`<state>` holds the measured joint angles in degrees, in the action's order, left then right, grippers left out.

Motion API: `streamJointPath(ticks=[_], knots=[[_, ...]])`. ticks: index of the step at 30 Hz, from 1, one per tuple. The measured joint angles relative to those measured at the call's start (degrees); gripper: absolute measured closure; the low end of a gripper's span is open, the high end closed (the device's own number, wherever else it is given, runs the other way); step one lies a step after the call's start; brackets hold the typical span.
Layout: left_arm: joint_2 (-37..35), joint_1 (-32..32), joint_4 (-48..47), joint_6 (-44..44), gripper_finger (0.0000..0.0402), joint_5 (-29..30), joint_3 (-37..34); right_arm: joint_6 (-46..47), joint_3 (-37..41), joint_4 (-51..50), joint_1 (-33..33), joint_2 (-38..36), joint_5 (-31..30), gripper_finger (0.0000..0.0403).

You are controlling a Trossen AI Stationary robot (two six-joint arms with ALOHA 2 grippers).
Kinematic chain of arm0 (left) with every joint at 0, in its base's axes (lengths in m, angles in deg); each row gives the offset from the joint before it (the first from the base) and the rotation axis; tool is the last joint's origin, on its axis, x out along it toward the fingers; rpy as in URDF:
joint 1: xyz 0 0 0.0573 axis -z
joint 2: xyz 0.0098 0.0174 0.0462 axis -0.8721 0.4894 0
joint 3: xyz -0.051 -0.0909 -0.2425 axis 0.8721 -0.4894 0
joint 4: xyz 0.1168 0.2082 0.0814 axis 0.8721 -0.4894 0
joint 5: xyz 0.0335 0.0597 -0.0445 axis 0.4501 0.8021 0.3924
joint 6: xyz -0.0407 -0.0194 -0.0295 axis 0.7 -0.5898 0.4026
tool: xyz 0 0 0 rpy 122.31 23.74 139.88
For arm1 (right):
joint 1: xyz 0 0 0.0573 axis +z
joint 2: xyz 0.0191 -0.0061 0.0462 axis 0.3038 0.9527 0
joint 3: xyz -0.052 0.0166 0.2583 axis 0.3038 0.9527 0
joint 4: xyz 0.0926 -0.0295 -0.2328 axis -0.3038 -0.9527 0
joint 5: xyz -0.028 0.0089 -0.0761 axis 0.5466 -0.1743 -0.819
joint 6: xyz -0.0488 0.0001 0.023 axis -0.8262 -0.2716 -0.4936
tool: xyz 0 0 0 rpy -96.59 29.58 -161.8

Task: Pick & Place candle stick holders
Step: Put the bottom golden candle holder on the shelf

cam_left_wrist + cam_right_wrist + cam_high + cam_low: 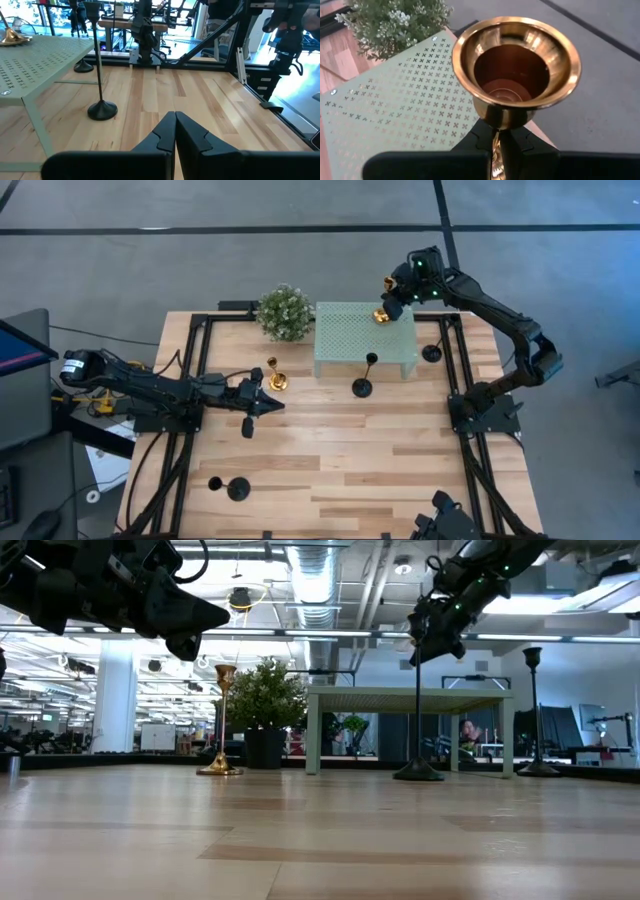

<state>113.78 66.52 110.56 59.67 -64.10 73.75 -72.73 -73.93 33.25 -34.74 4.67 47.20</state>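
We see the right gripper [496,150] with its two dark fingers [470,145] clamped on the thin stem of a gold candle stick holder [516,70], whose flared cup faces the wrist camera. In the overhead view that gripper [392,302] sits over the far right corner of the mint-green perforated stand [350,340], at about one o'clock from the table's middle, with the gold holder [381,314] at that corner; whether its base touches the stand top we cannot tell.

The left gripper [175,135] has its fingers pressed together on nothing. From above it [268,406] hovers left of centre, at about nine o'clock. Just beyond it, toward twelve o'clock, a second gold holder [275,376] stands upright on the wooden table [400,470].

One black holder [364,385] stands upright just in front of the stand, near the table's middle. Another black holder [432,352] stands just beside the stand's right side, at about two o'clock. A third black holder [232,487] stands upright at about seven o'clock, near the front left.

A leafy plant ball [283,311] sits at the stand's left, at about eleven o'clock.
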Motion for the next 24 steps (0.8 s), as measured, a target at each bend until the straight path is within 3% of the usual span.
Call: streamJointPath(ticks=[9, 24], knots=[[0.0, 0.0, 0.0, 0.0, 0.0392, 0.0, 0.0, -0.1, 1.7, 2.8, 0.3, -0.1, 0.1, 0.0391], [0.0, 0.0, 0.0, 0.0, 0.0392, 0.0, 0.0, -0.6, 1.9, 1.9, 0.7, -1.0, -0.1, 0.0258]])
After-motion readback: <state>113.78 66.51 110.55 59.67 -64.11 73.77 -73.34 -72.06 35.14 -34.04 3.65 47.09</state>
